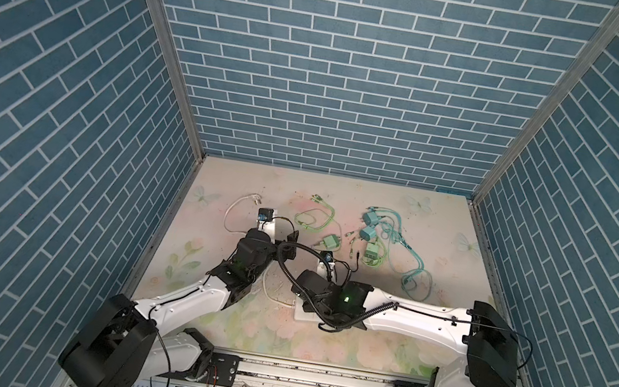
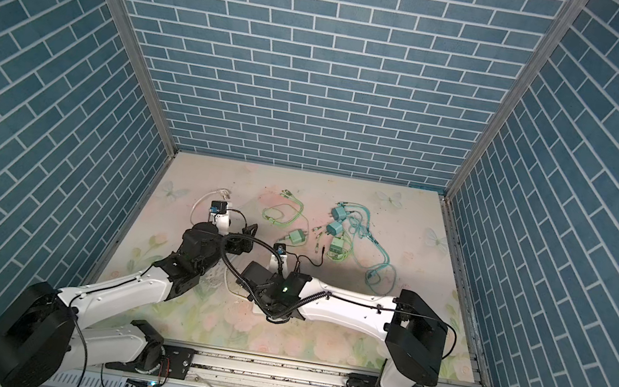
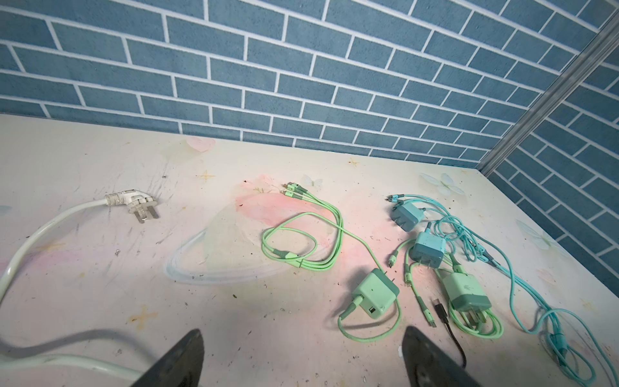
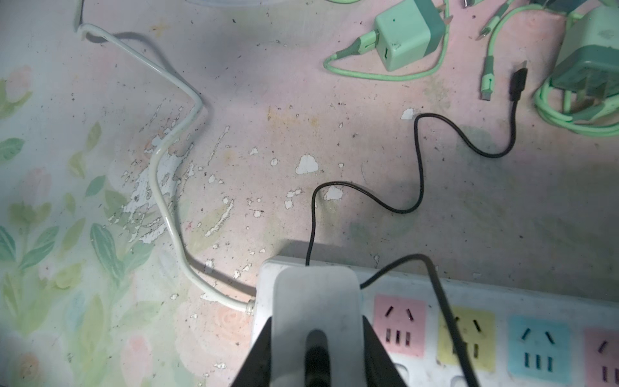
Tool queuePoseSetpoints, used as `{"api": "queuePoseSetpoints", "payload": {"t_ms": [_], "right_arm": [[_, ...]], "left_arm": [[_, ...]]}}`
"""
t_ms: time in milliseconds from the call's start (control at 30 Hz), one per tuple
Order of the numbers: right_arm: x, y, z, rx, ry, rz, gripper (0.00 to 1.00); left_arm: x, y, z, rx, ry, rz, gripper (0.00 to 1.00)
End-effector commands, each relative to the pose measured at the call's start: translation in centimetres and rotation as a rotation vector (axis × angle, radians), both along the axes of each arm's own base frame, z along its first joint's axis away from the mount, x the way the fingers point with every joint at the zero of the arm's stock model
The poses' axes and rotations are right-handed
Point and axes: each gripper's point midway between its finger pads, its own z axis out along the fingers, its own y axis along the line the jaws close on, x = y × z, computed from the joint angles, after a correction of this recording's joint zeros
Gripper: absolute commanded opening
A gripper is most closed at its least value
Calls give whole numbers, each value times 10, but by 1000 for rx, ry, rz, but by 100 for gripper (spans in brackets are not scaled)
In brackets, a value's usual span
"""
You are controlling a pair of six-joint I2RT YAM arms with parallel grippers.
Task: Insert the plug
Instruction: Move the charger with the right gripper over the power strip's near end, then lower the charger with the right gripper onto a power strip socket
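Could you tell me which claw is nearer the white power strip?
Right. The right claw sits over the power strip, gripping a white adapter; the left claw hovers open, farther back.

lab test cell: brick-print panels [image 1: 338,81], aluminium frame [image 1: 165,37], floral tabletop [image 1: 317,343]

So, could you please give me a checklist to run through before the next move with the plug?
1. Right tool shut on the white adapter: ok.
2. White adapter over the power strip: ok.
3. Prongs seated in a socket: cannot tell, hidden under the adapter body.
4. Left tool open, holding nothing: ok.
5. Yellow socket free of wire: not ok, a black wire passes over it in the right wrist view.
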Motion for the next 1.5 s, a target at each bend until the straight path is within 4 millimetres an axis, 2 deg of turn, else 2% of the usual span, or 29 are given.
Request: {"api": "queuePoseSetpoints", "payload": {"t_ms": [0,300,600,800,967,1167,1333,1467], "right_arm": [[6,-11,-4,-15,-51,-60,5],[4,-17,-12,-5,-70,-68,5],[1,-13,-14,8,-80,-60,5],[-6,-7,-23,-17,-70,-53,5],[-13,-3,-33,-57,-77,-38,4],[-24,3,-37,-86,-165,87,4],[-27,-2,-63,-121,-176,161,4],[-29,-1,-70,-94,-200,218,4]], "left_arm": [[-3,6,-4,10,14,17,93],[-6,10,-1,7,9,26,93],[-6,13,0,10,8,43,93],[-5,28,-3,30,21,126,94],[-7,49,-6,20,38,222,95],[-10,64,-2,-21,19,280,96],[-13,69,3,-24,9,293,96],[-15,76,7,-17,-2,321,96]]}}
